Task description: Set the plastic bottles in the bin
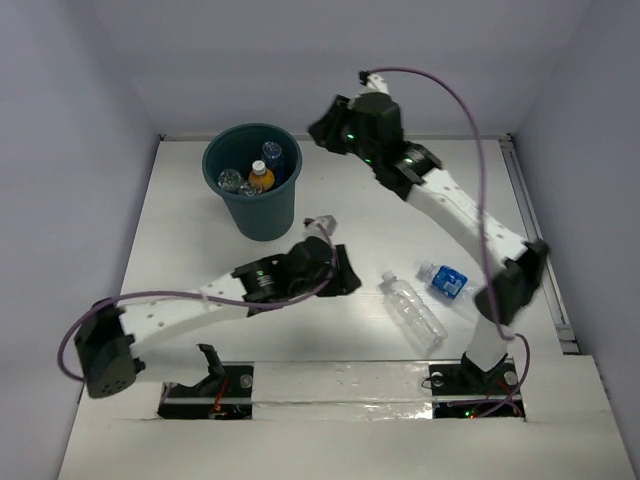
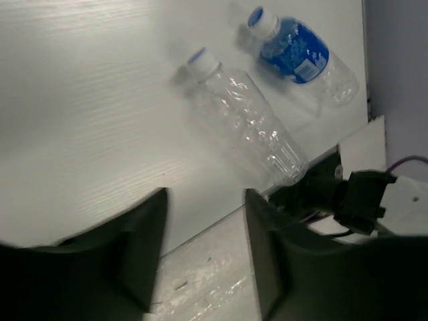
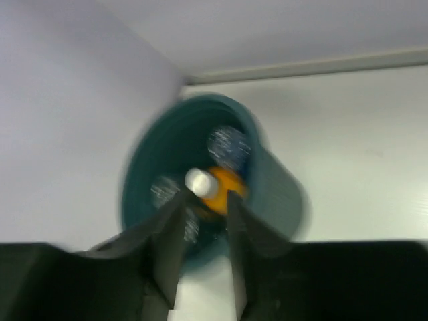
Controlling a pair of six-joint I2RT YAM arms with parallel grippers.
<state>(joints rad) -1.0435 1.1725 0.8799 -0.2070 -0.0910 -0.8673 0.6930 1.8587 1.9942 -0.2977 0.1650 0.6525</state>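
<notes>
On the near right of the table (image 1: 180, 230) two plastic bottles lay on their sides, not in the bin. One was a clear bottle (image 1: 413, 310), ribbed, with a blue-topped white cap. Just beyond it, a little to its right, was a blue-labelled bottle (image 1: 443, 279). Both caps pointed away toward the far left.

The left claw (image 2: 206, 204) hung over the middle of the table, just left of those two. Its fingers were spread apart with nothing between them, and it touched neither bottle.

Further back on the left stood the bin (image 1: 255, 205), upright. In it I could see an orange bottle (image 1: 260, 178) with a white cap. There was also another bottle with blue on it (image 1: 272, 153) and at least one clear crinkled one (image 1: 232, 180).

Farthest off, the right claw (image 3: 204, 210) was held up in the air just right of the bin and turned toward its mouth. Its fingers stood a narrow way apart and gripped nothing.
</notes>
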